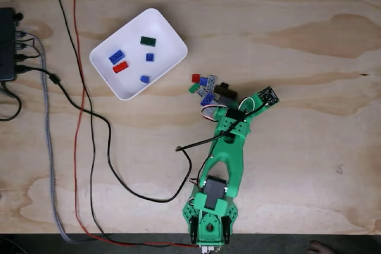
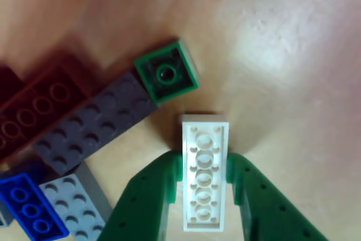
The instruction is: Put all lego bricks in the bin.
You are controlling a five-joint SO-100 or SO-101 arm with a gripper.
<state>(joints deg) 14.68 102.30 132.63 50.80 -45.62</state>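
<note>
1. From my station, the close other view showed the gripper (image 2: 204,196) with its two green fingers (image 2: 144,201) pressed against both long sides of a white brick (image 2: 204,173), so it had hold of that brick, which lay underside-up on the wood.
2. Just beyond the white brick sat a small green brick (image 2: 167,73), touching a long dark grey plate (image 2: 93,123); a dark red-brown brick (image 2: 34,108) lay beside that, and a blue brick (image 2: 25,207) and light grey plate (image 2: 79,201) lay at the lower left.
3. The bricks were glossy moulded plastic with round tubes or studs; the table (image 1: 297,147) was pale grained plywood.
4. In the fixed view, the loose pile (image 1: 208,89) lay right of the bin (image 1: 166,25), near its corner.
5. The bin, a smooth white rounded tray, held five bricks: three blue, one red (image 1: 120,67) and one dark green (image 1: 147,41).
</note>
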